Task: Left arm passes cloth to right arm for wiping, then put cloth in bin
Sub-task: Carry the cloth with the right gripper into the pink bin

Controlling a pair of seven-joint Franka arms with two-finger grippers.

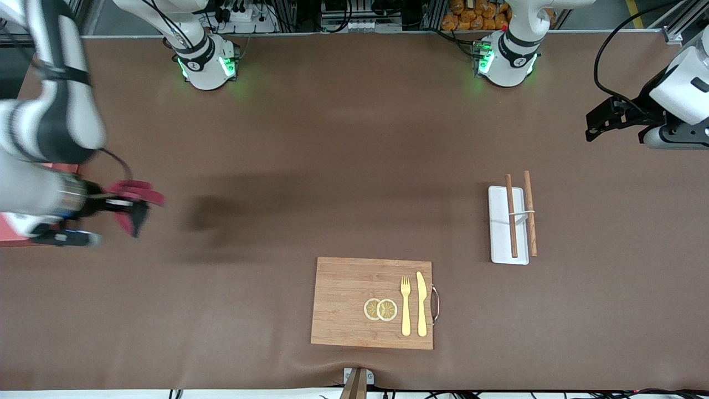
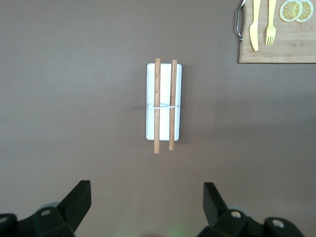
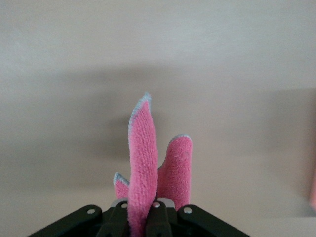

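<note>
My right gripper is shut on the crimson-magenta cloth and holds it in the air over bare table at the right arm's end. In the right wrist view the cloth sticks out in folds from between the closed fingers of that gripper. The salmon-pink bin shows only as a corner at the picture's edge, mostly hidden under the right arm. My left gripper is open and empty, held high at the left arm's end of the table; in its wrist view the fingers stand wide apart.
A wooden board with a yellow fork, knife and two lemon slices lies near the front camera. A flat white tray bearing two wooden sticks lies toward the left arm's end; it also shows in the left wrist view.
</note>
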